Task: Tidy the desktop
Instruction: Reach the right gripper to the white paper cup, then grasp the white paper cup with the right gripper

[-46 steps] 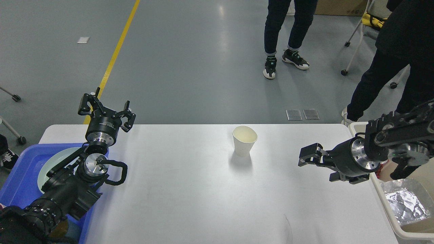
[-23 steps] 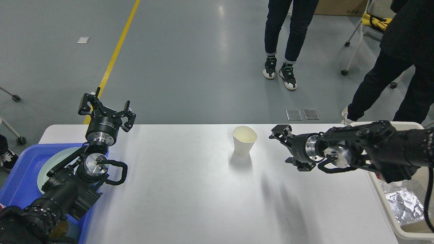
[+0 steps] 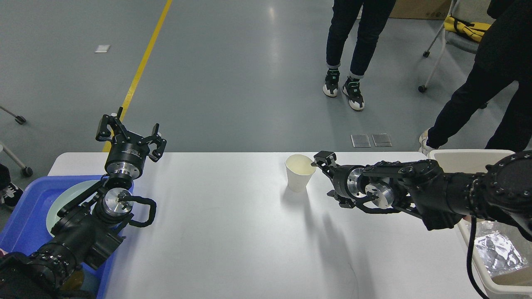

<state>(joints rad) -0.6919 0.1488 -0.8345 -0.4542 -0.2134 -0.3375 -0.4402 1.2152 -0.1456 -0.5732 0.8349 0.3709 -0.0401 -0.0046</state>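
The desktop [image 3: 228, 232] is a wide white tabletop. A white paper cup [image 3: 299, 177] stands upright on it, right of centre near the far edge. My right gripper [image 3: 327, 176] reaches in from the right and sits just to the right of the cup, jaws open, upper fingertip close to the cup's rim. It holds nothing. My left gripper [image 3: 131, 133] is open and empty, raised over the far left part of the desktop, well away from the cup.
A blue tray [image 3: 20, 224] holding a pale green plate [image 3: 62, 199] sits at the left edge under my left arm. A beige bin [image 3: 490, 265] with crumpled foil stands at the right edge. Two people [image 3: 353, 50] stand beyond the table.
My right arm has swung left and forward from the bin side to the cup's right side. The cup and my left arm have not moved. The people have shifted.
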